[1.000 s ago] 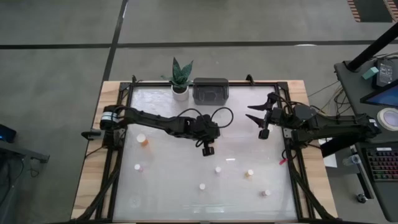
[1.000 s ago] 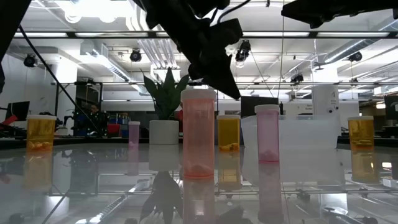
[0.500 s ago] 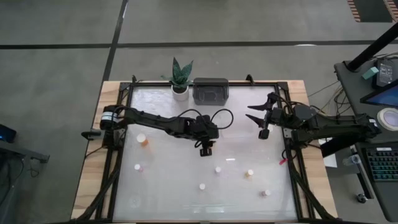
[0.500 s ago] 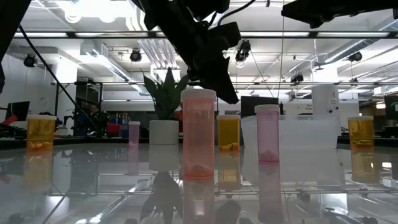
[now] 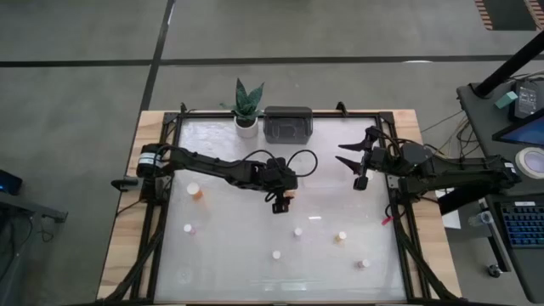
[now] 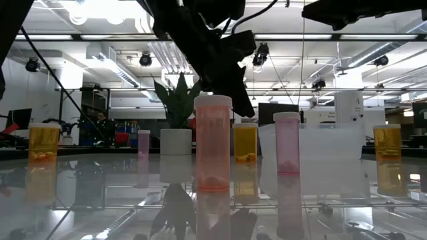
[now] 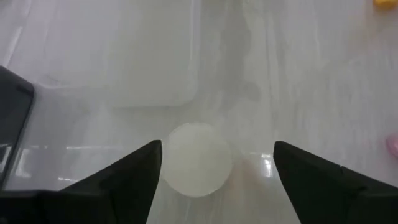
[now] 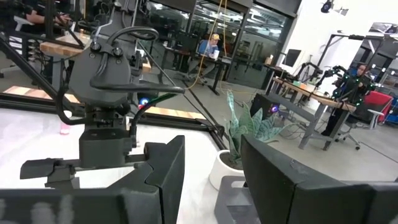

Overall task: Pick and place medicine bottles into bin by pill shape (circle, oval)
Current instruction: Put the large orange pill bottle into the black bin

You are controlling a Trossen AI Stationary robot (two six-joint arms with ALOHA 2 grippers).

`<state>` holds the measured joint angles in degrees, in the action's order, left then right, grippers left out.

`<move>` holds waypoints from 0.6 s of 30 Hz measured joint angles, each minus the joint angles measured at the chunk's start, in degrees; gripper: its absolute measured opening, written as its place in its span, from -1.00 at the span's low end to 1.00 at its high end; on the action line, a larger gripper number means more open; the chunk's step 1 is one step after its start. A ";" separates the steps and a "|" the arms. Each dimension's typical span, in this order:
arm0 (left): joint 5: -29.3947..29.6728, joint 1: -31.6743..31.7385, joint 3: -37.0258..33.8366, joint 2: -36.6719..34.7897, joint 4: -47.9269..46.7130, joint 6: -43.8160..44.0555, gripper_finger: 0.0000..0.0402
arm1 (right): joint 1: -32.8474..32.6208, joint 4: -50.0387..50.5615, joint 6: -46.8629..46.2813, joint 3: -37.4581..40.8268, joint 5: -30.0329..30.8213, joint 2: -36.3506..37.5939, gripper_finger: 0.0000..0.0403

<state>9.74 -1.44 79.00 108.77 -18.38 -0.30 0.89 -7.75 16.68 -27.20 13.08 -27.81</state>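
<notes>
Medicine bottles (image 5: 298, 231) dot the glossy white table (image 5: 221, 255).

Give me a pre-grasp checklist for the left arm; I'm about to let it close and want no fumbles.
1. Left gripper open: ok.
2. Bottle cap centred between its fingers: not ok, it sits nearer one finger.
3. Pill shape in that bottle known: cannot tell, only the cap shows.
4. Right gripper out of the way: ok, open, off to the right.
5. Bin visible at the far edge: ok.
</notes>
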 joint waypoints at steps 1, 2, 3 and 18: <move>0.57 0.01 0.01 0.00 0.29 0.00 0.46 | 0.00 0.00 0.00 0.00 0.00 0.00 -0.26; 1.28 0.07 0.01 0.00 0.48 0.00 0.46 | 0.00 0.00 0.00 0.00 0.00 0.00 -0.26; 1.50 0.19 0.00 0.00 0.50 -0.02 0.46 | 0.00 0.02 -0.02 0.00 0.00 0.00 -0.26; 1.31 0.86 -0.92 2.35 3.18 -0.07 0.46 | 0.00 0.24 0.03 0.00 0.11 -0.02 -0.26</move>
<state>11.05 -0.58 78.08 111.12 -15.20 -0.36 0.89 -7.51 16.71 -27.20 13.19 -27.83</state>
